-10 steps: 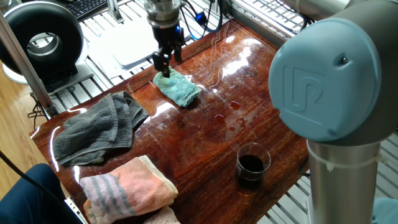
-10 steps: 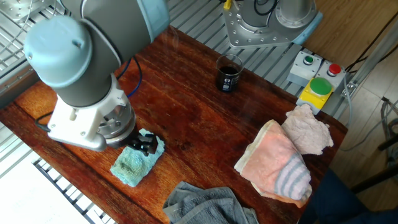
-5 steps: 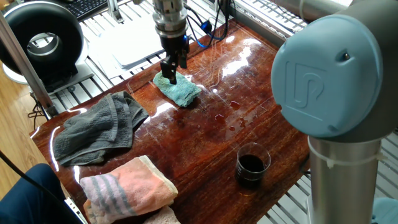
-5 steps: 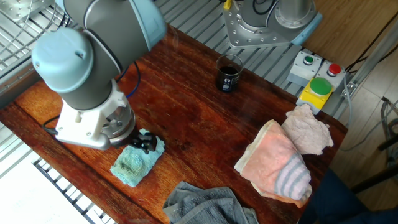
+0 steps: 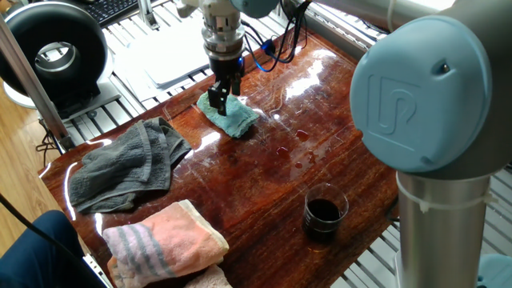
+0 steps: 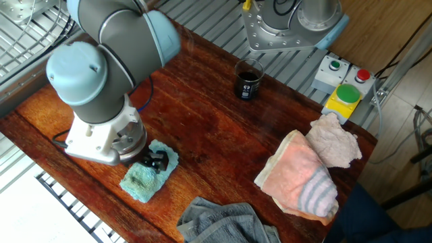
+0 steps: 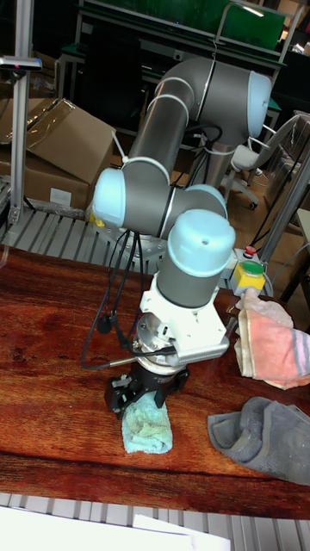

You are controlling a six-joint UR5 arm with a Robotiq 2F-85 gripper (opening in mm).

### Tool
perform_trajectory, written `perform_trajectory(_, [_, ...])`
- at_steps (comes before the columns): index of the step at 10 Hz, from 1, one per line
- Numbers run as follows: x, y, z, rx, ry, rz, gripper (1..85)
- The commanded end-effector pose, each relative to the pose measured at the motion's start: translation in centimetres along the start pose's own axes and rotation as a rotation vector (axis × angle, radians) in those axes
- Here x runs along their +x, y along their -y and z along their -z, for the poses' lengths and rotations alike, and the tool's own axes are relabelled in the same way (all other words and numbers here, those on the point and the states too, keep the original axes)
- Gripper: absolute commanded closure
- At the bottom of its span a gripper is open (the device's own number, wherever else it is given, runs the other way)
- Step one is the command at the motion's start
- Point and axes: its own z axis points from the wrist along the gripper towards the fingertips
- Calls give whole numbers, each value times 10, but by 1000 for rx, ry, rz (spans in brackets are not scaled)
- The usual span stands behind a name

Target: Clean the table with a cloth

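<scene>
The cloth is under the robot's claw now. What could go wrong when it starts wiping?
1. The gripper presses only the cloth's far end, so the cloth may bunch up or slip out instead of wiping.
2. Small wet spots lie between the cloth and the glass of dark liquid. A long swipe that way might knock the glass over.
3. The grey towel lies close by and could get dragged along.

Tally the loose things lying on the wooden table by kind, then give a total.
Towels and cloths: 4 (teal cloth, dark grey towel, pink striped towel, pale pink rag)
Glass beakers of dark liquid: 1
Total: 5
</scene>
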Motion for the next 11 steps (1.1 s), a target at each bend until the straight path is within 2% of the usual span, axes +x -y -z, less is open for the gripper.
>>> perform_trajectory(1, [-11,-3,-4,-16,45,-17,153])
perform_trajectory(3, [-13,-4,-5,-17,51,-23,170])
perform_trajectory(5, [-12,-2,-4,-11,46,-31,223])
perform_trajectory(11, [-8,-4,-8,-5,32,-34,263])
